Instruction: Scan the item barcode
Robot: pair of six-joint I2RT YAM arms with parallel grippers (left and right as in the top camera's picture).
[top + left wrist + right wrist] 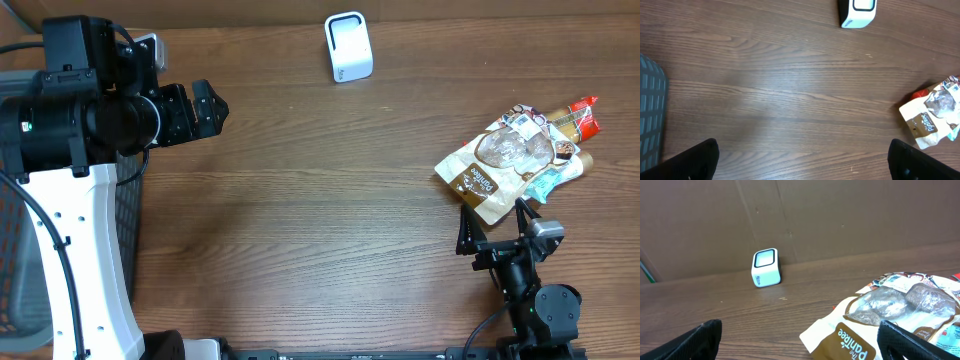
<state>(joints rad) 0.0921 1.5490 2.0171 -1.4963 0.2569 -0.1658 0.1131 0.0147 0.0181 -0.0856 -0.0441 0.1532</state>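
A white and brown snack pouch (500,160) lies at the table's right on a small pile with a red packet (583,116) and a teal packet (556,180). The white barcode scanner (348,47) stands at the back centre. My right gripper (495,222) is open just in front of the pouch. In the right wrist view the pouch (880,320) lies between and beyond the gripper (802,342), untouched, with the scanner (766,267) farther back. My left gripper (212,110) hangs open and empty at the upper left. It (805,165) is high over bare wood, with the scanner (857,11) and the pouch (927,122) far off.
A dark mesh basket (20,270) sits at the table's left edge under the left arm, its corner (651,110) showing in the left wrist view. A brown cardboard wall (840,215) closes the back of the table.
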